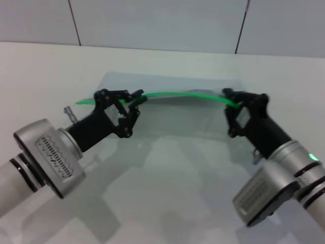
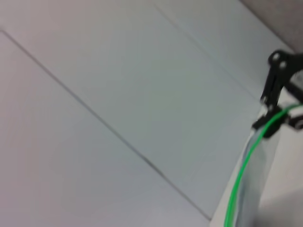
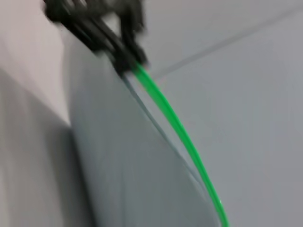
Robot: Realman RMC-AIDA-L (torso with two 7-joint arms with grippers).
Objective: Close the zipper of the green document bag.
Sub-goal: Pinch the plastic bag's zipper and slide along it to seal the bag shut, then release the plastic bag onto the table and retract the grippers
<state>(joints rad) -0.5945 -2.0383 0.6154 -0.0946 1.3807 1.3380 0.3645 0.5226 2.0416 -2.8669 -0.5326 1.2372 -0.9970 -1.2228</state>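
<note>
The green document bag point(image 1: 183, 121) is held up off the table between both arms, its translucent sheet hanging below the zipper point(image 1: 177, 94). The zipper is a bright green strip arching from left to right. My left gripper point(image 1: 137, 100) is shut on the strip about a third of the way in from its left end, which sticks out past the fingers. My right gripper point(image 1: 230, 98) is shut on the strip's right end. The right wrist view shows the left gripper point(image 3: 124, 64) pinching the zipper point(image 3: 182, 135) above the bag point(image 3: 128, 175). The left wrist view shows the right gripper point(image 2: 269, 125) on the zipper point(image 2: 240, 172). No slider tab can be made out.
A white table point(image 1: 167, 203) lies under the bag and both arms. A pale panelled wall point(image 1: 152, 20) with dark seams stands behind the table's far edge.
</note>
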